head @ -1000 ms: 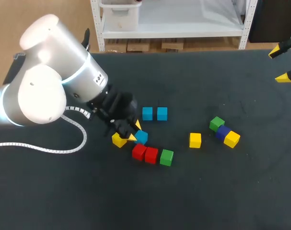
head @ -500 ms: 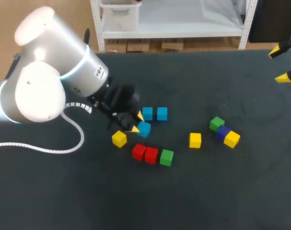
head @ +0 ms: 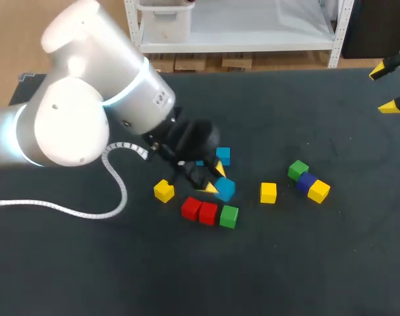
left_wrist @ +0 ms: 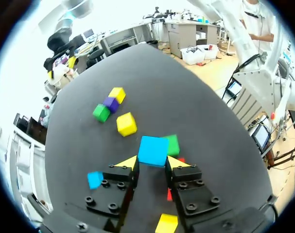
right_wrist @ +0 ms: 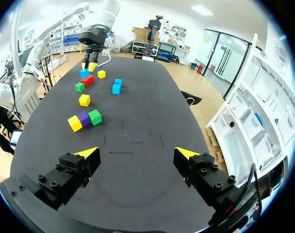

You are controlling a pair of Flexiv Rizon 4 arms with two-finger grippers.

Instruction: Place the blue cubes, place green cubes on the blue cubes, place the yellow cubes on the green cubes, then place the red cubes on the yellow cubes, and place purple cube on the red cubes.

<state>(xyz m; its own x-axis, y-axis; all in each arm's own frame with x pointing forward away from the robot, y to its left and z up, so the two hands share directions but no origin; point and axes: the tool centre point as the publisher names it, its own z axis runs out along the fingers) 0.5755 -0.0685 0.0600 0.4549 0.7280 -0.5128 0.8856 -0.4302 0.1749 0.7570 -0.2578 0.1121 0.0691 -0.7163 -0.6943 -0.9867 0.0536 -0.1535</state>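
As the left fingers [left_wrist: 153, 164] clamp a blue cube [left_wrist: 153, 150] over the middle of the table [head: 318, 263], just beyond the red cubes [head: 200, 211] | likely bound for the base row beside the far blue cube [head: 223, 155] | right fingers [right_wrist: 137, 153] spread apart, parked far right, clear of the work.

The head view looks down on the table [head: 285, 263] from high above. The left wrist view faces the purple cube [left_wrist: 111, 103] from near, the right wrist view from farther, on its opposite side. All three share it.
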